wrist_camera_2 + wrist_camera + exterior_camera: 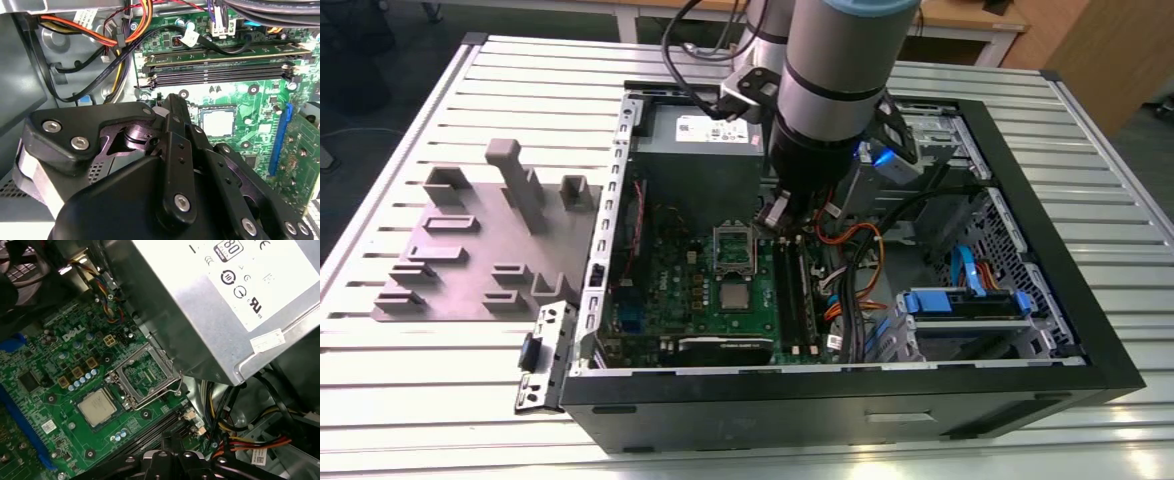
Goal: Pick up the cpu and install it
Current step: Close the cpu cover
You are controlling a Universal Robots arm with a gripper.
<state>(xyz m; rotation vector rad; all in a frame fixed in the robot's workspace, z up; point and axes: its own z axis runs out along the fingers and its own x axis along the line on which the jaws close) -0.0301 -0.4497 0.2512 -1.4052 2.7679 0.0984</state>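
We judge the work to be at its opening step, the approach: the cpu [98, 407] lies flat on the green motherboard [45, 365], just beside the open socket frame [145, 374], and nothing has hold of it. In the exterior view the arm reaches down into the open computer case [1067, 330] on the slatted table [454, 400], its gripper [781, 222] hanging above the board near the socket and short of the chip. In the second wrist view the black gripper [172, 107] sits with its tips drawn close together and nothing between them, though the linkage hides the very ends, so we cannot rule out a narrow gap.

The pick calls for the gripper to be centred over the chip and lowered squarely, with care for the memory slots [220, 70] and cables [240, 440] nearby.

The cpu [736, 295] is a small, thin square with a pale silver-grey top, lying level and unobstructed, its edges roughly parallel to those of the socket frame.
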